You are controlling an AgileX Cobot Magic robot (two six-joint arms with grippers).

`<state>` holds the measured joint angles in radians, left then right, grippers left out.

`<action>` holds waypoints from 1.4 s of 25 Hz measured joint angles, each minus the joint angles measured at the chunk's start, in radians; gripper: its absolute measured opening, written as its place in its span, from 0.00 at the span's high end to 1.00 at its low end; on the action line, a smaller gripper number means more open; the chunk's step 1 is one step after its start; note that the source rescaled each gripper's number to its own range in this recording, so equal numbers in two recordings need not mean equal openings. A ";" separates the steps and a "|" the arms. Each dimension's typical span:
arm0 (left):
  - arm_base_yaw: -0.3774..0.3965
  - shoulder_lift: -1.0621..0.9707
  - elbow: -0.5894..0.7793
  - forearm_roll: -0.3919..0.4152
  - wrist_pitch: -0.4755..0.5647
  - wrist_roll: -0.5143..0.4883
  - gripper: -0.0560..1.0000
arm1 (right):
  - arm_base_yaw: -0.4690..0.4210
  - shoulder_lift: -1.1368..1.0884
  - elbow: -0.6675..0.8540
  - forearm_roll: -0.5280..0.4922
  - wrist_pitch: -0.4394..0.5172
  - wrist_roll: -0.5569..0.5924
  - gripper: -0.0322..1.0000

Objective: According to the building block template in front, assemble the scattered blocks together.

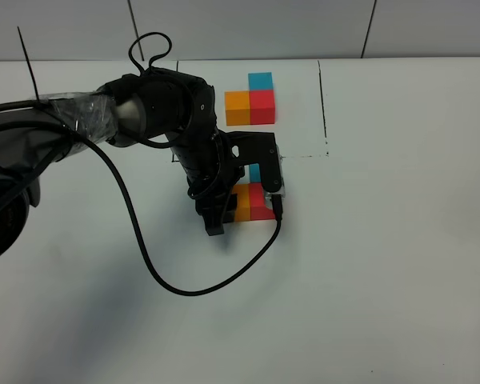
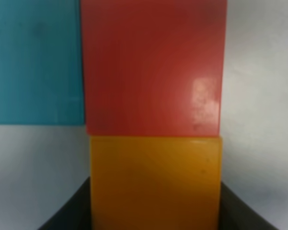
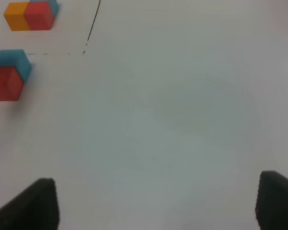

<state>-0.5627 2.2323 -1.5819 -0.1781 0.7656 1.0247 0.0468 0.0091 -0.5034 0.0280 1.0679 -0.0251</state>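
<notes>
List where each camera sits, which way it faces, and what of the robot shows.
Exterior high: mounted above, looking down on the white table, the building block template and the left arm over the assembled blocks.
Left wrist: on that arm, close on the orange block, red block and blue block; dark left gripper fingers flank the orange.
Right wrist: above mostly bare table; right gripper fingertips show.
Shared: all three see the red block.

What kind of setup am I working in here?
Likely a lab test bench: a bare white table with thin black lines drawn on it, a building block template, and pale panelled wall behind.
</notes>
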 joint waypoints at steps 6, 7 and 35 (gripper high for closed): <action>0.000 0.000 0.000 0.000 0.000 0.000 0.94 | 0.000 0.000 0.000 0.000 0.000 0.000 0.31; 0.000 0.000 0.000 0.000 0.001 0.000 0.94 | 0.000 0.000 0.000 0.000 0.000 0.000 0.31; 0.163 -0.278 0.000 0.224 0.115 -0.288 0.00 | 0.000 0.000 0.000 0.000 0.000 0.000 0.31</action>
<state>-0.3997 1.9540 -1.5819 0.0459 0.8808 0.7370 0.0468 0.0091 -0.5034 0.0280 1.0679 -0.0251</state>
